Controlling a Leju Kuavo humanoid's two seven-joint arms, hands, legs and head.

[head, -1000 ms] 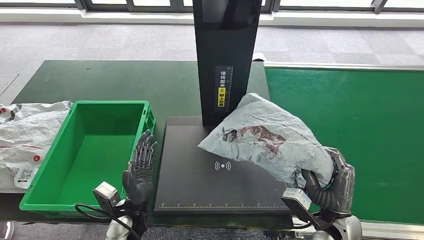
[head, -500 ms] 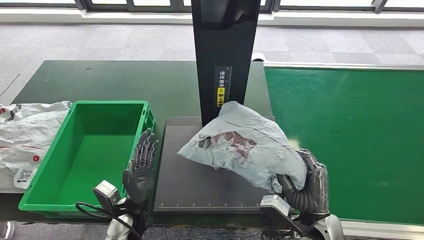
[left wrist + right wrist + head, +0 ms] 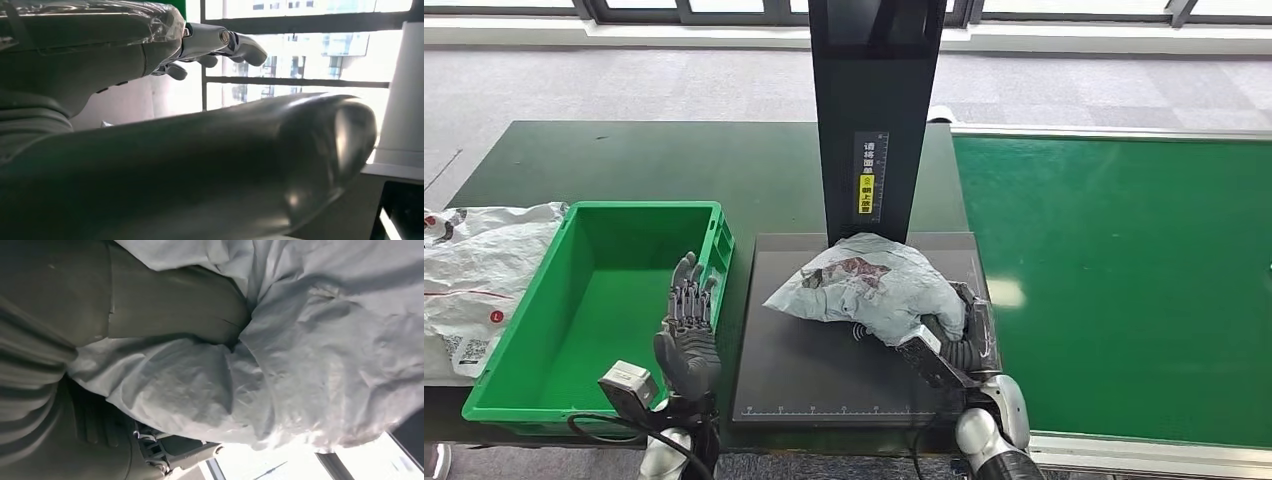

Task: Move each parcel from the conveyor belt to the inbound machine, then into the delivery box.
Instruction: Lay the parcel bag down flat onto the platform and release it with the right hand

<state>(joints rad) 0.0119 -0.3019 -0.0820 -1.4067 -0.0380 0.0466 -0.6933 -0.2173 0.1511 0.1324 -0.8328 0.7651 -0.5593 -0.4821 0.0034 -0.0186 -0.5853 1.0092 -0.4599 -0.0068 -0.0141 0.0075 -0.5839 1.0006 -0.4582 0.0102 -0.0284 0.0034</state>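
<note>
A crumpled grey-blue parcel (image 3: pixel 869 288) with a brown animal print lies on the black inbound machine platform (image 3: pixel 814 370), in front of the machine's black column (image 3: pixel 874 110). My right hand (image 3: pixel 959 335) grips the parcel's near right end; in the right wrist view the thumb (image 3: pixel 165 305) presses into the parcel (image 3: pixel 320 355). My left hand (image 3: pixel 687 335) is raised with fingers apart and holds nothing, over the right rim of the green delivery box (image 3: pixel 544 385). The left wrist view has that hand's fingers (image 3: pixel 220 42) spread before bright windows.
The green conveyor belt (image 3: pixel 1124 280) runs along the right. White plastic parcels (image 3: pixel 469 270) lie on the dark green table (image 3: pixel 674 165) to the left of the box. The box holds nothing.
My right hand has carried the parcel left and down from above the platform's right edge onto the platform. My left hand has shifted slightly left, towards the box.
</note>
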